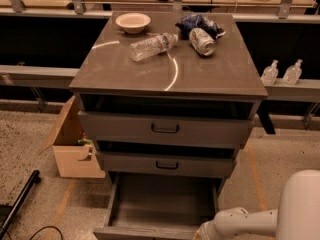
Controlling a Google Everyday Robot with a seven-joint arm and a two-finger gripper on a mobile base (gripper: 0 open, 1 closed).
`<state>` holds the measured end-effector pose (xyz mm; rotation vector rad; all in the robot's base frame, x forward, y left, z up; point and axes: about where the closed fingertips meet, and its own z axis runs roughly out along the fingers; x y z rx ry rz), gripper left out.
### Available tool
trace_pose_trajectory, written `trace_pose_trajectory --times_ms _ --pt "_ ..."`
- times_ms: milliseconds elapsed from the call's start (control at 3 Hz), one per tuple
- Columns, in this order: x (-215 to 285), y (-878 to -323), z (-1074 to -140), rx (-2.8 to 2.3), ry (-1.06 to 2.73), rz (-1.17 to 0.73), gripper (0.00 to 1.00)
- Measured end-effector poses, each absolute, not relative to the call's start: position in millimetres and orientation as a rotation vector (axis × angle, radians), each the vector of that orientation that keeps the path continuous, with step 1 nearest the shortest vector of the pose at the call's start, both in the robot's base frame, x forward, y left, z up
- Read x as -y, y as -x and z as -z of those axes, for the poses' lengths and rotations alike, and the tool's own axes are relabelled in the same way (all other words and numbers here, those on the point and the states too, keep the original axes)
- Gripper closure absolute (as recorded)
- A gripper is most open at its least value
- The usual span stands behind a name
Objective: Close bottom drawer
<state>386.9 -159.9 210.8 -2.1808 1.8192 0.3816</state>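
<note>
1. Cabinet top (200, 76) — smooth grey-brown laminate look, semi-gloss; light streaks are reflected.
2. Bottom drawer (160, 201) — same grey-brown, seen as matt inside.
3. Gripper (205, 232), at the lower edge by that drawer's front right end, is cased in smooth white plastic.
4. Bottle (150, 46): clear plastic. Can (201, 40): shiny metal. Bowl (132, 21): pale, matt.
5. Box (75, 156): matt brown cardboard. Floor (30, 144): speckled, rough-looking.

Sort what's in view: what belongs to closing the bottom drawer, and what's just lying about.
Job: bottom drawer, pulled open; gripper, at the lower edge by the drawer front's right end.
Lying about: bowl, plastic bottle, can, blue bag on the cabinet; cardboard box beside it.
</note>
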Motion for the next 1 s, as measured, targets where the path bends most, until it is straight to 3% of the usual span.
trace_pose_trajectory --times_ms 1000 --pt "145 -403 -178 -1.620 2.213 -0.261 1.00"
